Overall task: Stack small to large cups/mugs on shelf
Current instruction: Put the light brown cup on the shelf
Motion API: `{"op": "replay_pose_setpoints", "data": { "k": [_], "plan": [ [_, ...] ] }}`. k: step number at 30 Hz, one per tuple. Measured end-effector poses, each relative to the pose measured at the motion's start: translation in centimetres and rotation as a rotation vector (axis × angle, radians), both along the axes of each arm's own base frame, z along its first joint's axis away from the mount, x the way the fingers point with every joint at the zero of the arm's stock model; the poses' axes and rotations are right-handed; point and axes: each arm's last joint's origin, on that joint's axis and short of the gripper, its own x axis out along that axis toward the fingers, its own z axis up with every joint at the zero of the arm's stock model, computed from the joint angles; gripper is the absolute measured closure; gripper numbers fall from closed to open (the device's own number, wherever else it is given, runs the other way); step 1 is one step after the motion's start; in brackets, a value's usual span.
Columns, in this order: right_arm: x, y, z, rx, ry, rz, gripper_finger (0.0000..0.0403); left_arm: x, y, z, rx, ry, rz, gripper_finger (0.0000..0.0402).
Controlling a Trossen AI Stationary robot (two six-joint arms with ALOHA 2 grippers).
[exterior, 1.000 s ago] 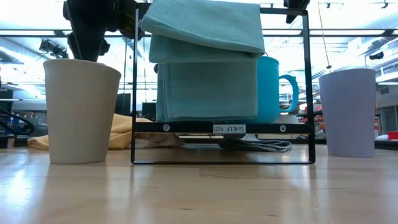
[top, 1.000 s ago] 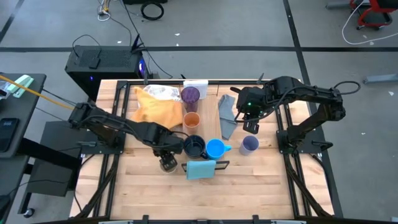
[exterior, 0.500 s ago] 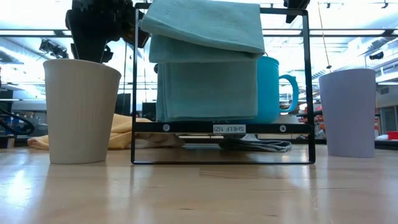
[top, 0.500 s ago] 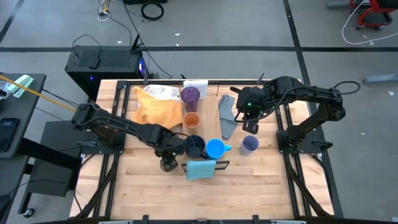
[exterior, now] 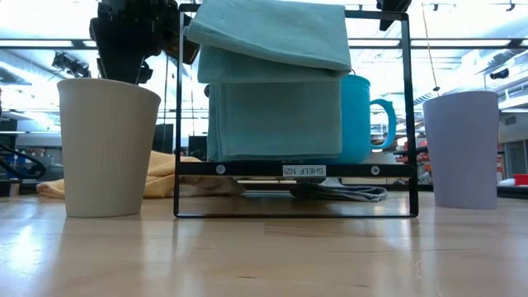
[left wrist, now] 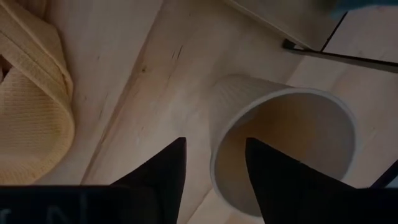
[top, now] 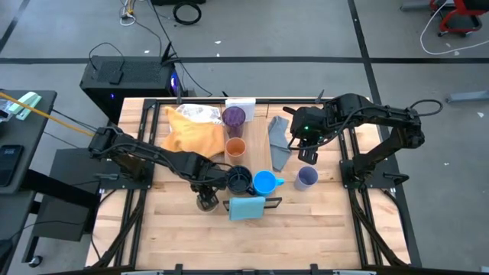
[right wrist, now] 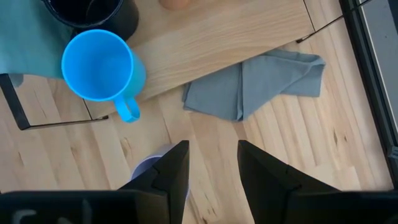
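Half the beige cup (left wrist: 286,149) — cropped.

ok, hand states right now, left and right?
Left hand: open, fingers straddling the beige cup rim, not gripping yet.
Right hand: open, empty, above the lavender cup.

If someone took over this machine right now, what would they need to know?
Left gripper: open, fingers straddling the rim of the beige cup, which stands on the table beside the shelf.
Right gripper: open, holding nothing, above the lavender cup, which also stands on the table.
On the shelf, in a row: dark purple tumbler, orange cup, navy mug, bright blue mug.
Done: four on the shelf.
Left: the beige and lavender cups; I cannot judge the size order from here.
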Motion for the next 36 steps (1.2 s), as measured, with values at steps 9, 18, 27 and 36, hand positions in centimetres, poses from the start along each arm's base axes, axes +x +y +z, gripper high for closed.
{"op": "replay_pose_setpoints", "data": {
  "k": [9,18,27,36],
  "plan": [
    [0.0,0.0,0.0,0.0,0.0,0.0,0.0261,-0.06,0.01,-0.01,0.002,0.006,-0.004,0.0225],
    [0.0,0.0,0.0,0.0,0.0,0.0,0.0261,-0.36,-0.18,-0.03,-0.006,0.035,-0.005,0.0226],
    [-0.01,0.0,0.0,0.0,0.001,0.0,0.0261,-0.84,-0.08,-0.06,0.005,0.084,-0.006,0.0246],
    [0.0,0.0,0.0,0.0,0.0,0.0,0.0261,-0.59,-0.13,-0.05,0.0,0.057,-0.021,0.0371]
  ]
}}
